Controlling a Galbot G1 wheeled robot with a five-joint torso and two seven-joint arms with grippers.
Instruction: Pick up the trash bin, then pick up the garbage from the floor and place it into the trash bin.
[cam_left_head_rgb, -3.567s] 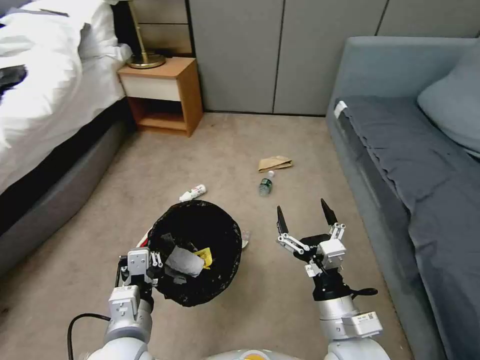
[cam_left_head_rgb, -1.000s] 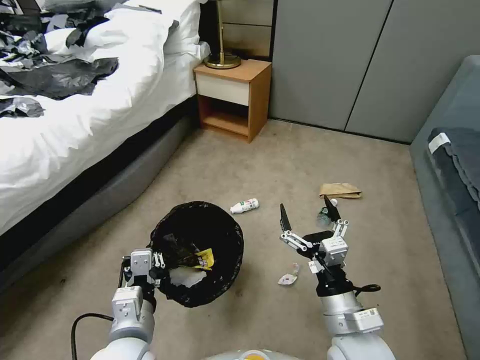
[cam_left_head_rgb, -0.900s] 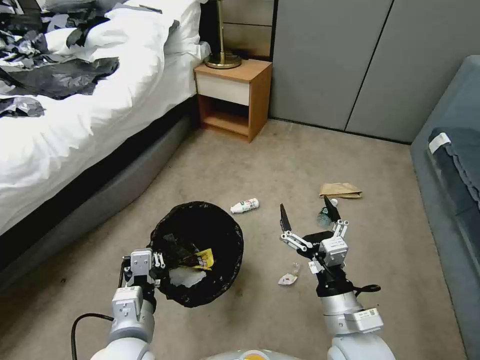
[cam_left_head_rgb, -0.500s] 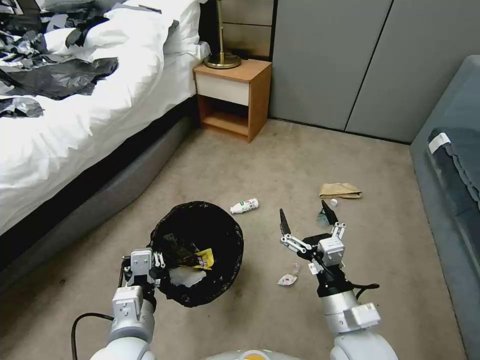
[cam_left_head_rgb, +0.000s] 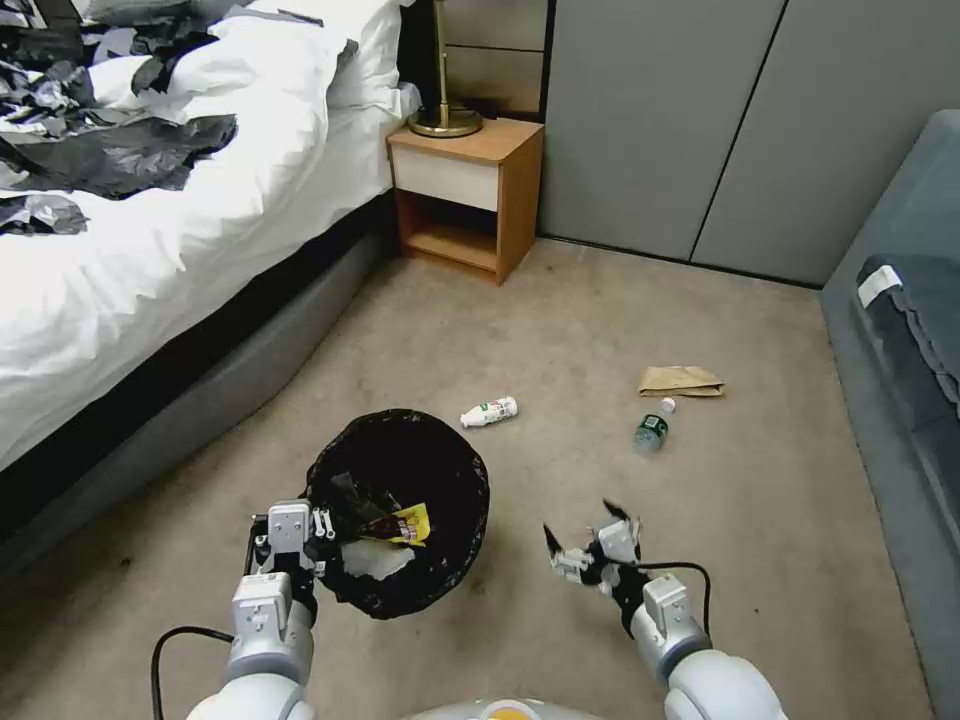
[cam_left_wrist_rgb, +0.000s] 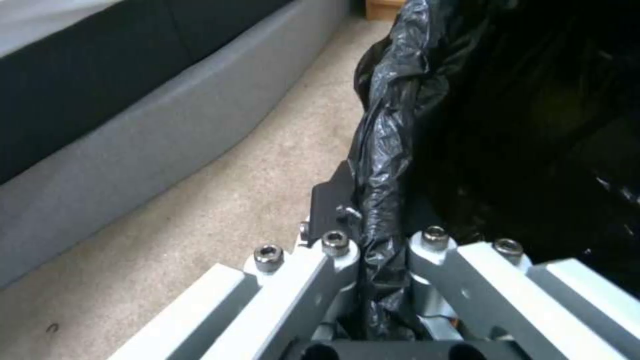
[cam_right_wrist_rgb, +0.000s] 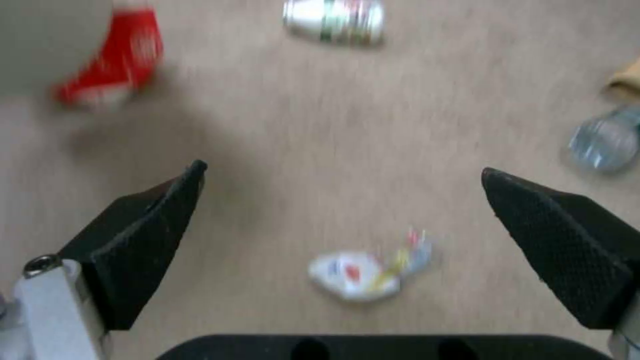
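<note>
Right wrist view: the right pincer (cam_right_wrist_rgb: 343, 200), spread wide, brackets a small white wrapper (cam_right_wrist_rgb: 367, 267) lying between its fingertips.

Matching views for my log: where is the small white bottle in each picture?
Head view: the white bottle lies on the carpet beyond the trash bin.
Left wrist view: faces the trash bin's bag instead.
Right wrist view: white bottle on carpet beyond the open right gripper.
Shared landmark: the clear bottle.
</note>
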